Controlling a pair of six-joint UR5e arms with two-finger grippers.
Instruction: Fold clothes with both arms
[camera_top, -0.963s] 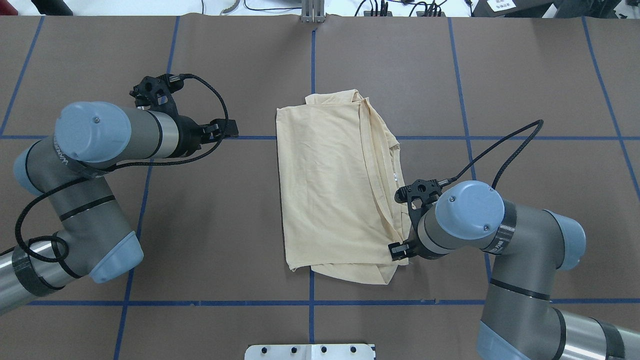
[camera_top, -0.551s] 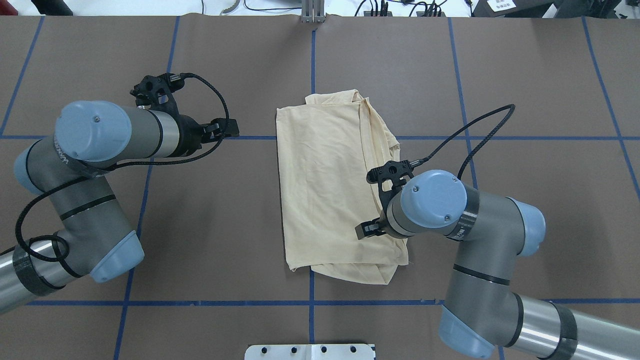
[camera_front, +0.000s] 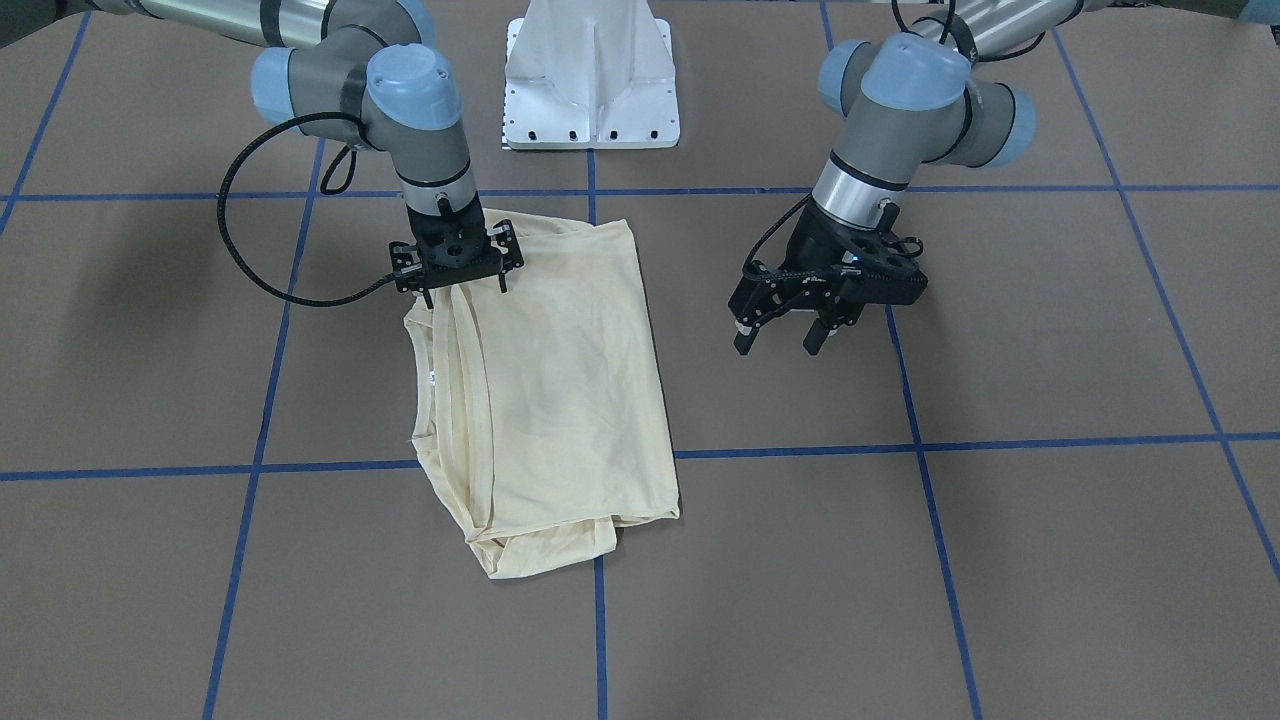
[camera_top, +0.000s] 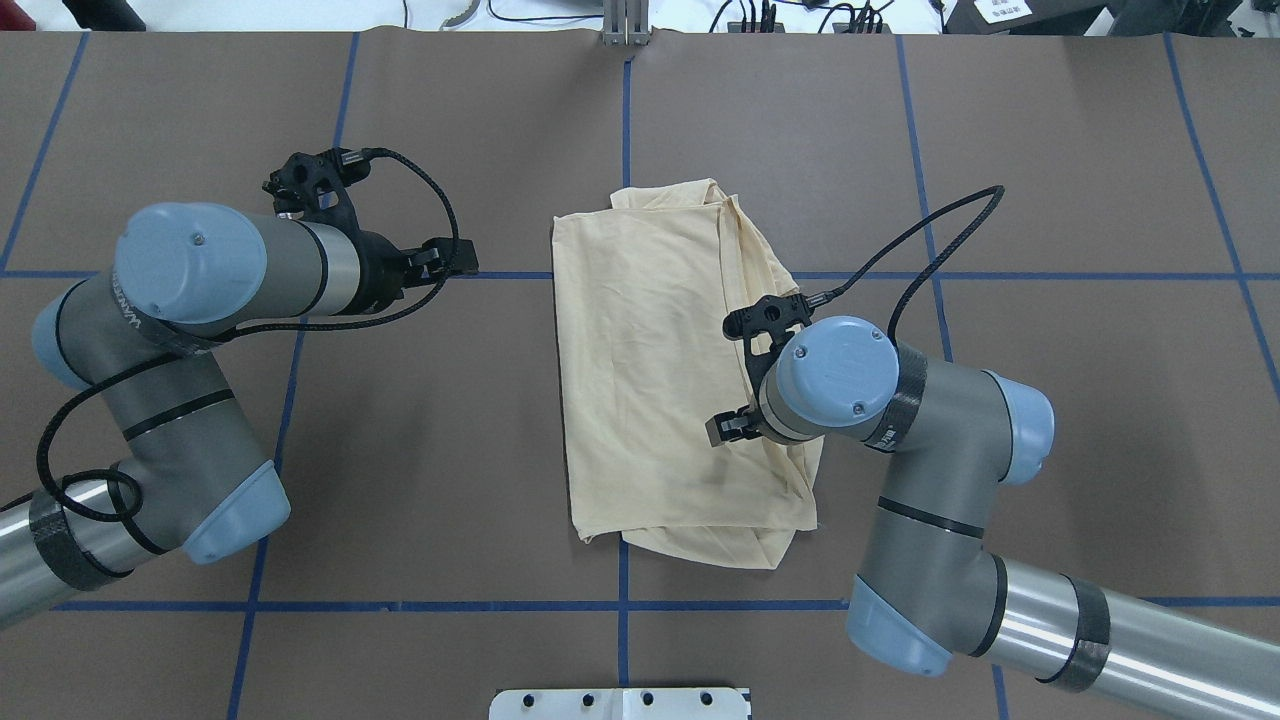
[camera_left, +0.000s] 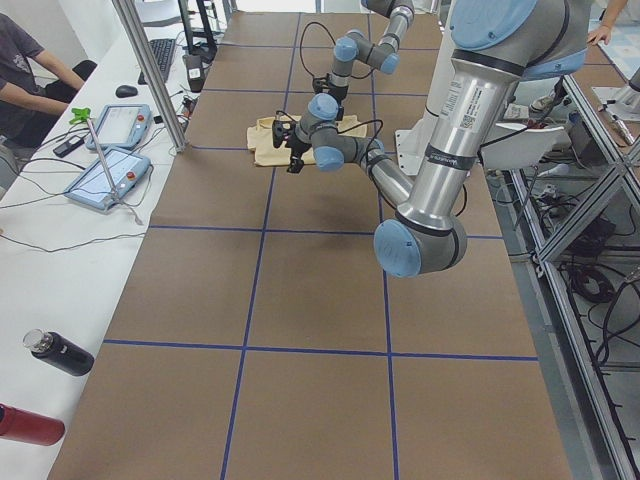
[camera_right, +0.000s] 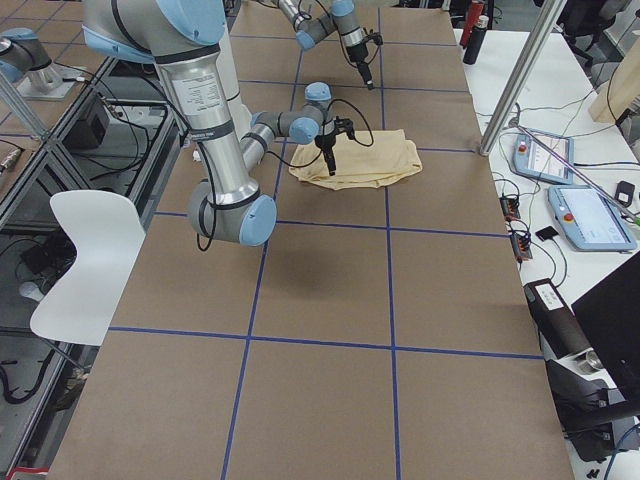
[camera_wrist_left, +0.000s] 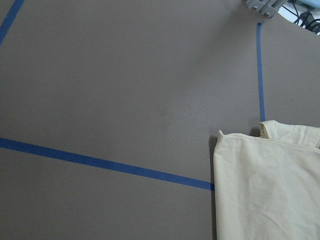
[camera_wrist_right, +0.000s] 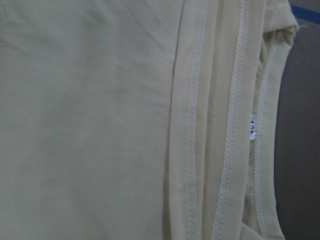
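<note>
- Currently the pale cream-yellow thin-fabric T-shirt (camera_top: 650, 370) lies part-folded, mid brown tabletop (camera_top: 430, 450).
- Black two-finger right hand (camera_front: 463, 288) spread over its layered edge; left hand (camera_front: 780, 342) spread, off the cloth.
- Next, I'd guess: pinch that edge, fold across.

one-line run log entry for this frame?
T-shirt: folded, flat on table | right tool: open, over T-shirt's layered edge | left tool: open, over bare table, off T-shirt
</note>
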